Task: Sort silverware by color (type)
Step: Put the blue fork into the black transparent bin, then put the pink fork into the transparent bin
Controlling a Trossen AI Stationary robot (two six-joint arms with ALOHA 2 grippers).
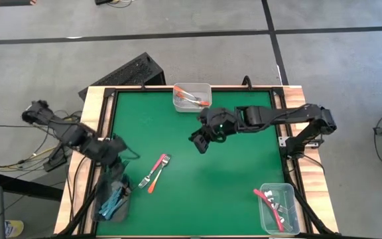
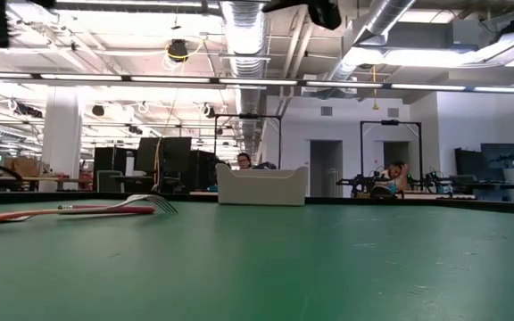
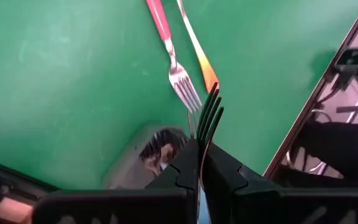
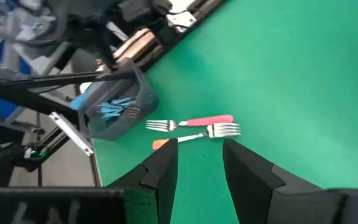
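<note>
My left gripper is shut on a fork near the table's left edge, just beyond the clear bin that holds light blue forks. The fork's dark tines stick out past the fingertips. A red-pink fork and an orange fork lie flat on the green mat, side by side. My right gripper is open and empty above the middle of the mat, pointing toward those two forks. My left gripper pinches the fork between its two fingers, just behind the tines. The fork lies along the fingers, tines forward and seen edge-on. A sliver of light blue shows between the fingers farther back. The fork is clear of the mat.
A clear bin with orange forks stands at the far edge and shows in the low view. A clear bin with red-pink forks stands at the near right corner. A wooden frame borders the mat.
</note>
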